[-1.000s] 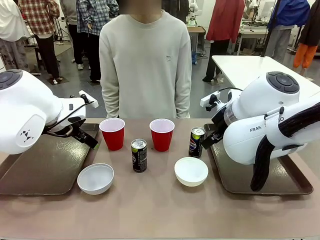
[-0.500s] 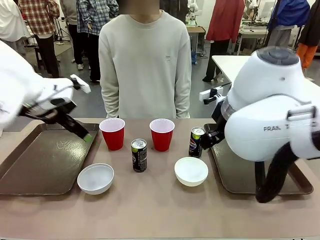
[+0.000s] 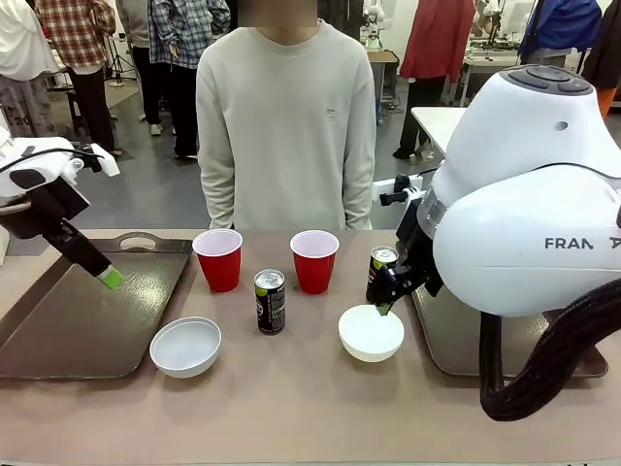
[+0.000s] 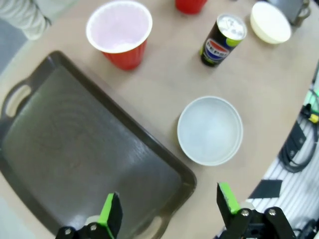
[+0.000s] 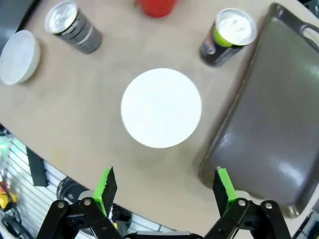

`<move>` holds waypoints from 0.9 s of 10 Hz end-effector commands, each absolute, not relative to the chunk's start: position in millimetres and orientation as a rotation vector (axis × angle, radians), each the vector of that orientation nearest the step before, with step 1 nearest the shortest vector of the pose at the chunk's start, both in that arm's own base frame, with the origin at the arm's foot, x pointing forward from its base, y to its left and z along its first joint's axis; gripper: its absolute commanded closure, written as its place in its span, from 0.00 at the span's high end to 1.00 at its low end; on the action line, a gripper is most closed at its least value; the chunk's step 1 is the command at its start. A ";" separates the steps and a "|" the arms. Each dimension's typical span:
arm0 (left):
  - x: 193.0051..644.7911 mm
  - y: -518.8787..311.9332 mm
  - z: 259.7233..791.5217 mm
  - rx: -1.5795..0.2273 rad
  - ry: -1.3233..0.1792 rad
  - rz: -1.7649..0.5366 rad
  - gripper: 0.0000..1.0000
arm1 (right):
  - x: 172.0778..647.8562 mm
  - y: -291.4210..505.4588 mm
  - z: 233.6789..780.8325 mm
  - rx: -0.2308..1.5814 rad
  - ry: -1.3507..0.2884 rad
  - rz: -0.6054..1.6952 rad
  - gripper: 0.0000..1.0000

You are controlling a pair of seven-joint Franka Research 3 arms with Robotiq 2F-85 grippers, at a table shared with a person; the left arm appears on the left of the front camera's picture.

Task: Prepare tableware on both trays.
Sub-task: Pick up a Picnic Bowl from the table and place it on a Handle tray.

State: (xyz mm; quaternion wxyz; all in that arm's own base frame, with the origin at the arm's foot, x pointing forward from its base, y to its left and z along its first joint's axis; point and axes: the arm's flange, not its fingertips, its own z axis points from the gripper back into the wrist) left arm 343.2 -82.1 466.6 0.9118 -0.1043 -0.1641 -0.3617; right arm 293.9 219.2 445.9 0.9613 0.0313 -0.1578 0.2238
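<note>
You are looking at the very beginning of the job: all the tableware is standing on the table (image 3: 291, 408) between the two trays, and nothing is lying on a tray yet. Your left gripper (image 4: 168, 205) is hanging above the left tray (image 3: 58, 330) with its claw released and empty, near the corner that is facing the left white bowl (image 3: 185, 346); this bowl is sitting just beside the tray rim. Your right gripper (image 5: 164, 185) is also spread wide and is grasping nothing. It is hovering over the right white bowl (image 3: 371, 332), which is lying between its green pads (image 5: 105, 186) in the wrist view. So I am judging that you are lining it up for this bowl, because the right tray (image 5: 269, 129) is waiting just beside it. The left red cup (image 3: 218, 258) and the right red cup (image 3: 314, 260) are standing upright at the far side, with the black-green can (image 3: 270, 301) between them and a little nearer to you. The dark blue Pepsi can (image 3: 381, 264) is standing near the far inner corner of the right tray, close behind the right gripper, so you are needing care there not to knock it. The person (image 3: 284, 126) is standing at the far side of the table
</note>
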 end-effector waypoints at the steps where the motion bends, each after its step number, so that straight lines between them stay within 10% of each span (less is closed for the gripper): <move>1: 342.6 -76.2 466.8 -0.218 -0.331 -0.742 1.00 | 286.2 226.8 446.3 0.081 -0.307 0.460 1.00; 7: 308.3 -91.2 461.5 -0.279 -0.127 -0.647 1.00 | 270.7 136.0 435.8 0.437 -0.137 0.325 1.00; 9: 353.4 -23.5 477.4 -0.723 -0.319 -0.419 1.00 | 269.2 73.5 429.1 0.924 -0.293 0.277 1.00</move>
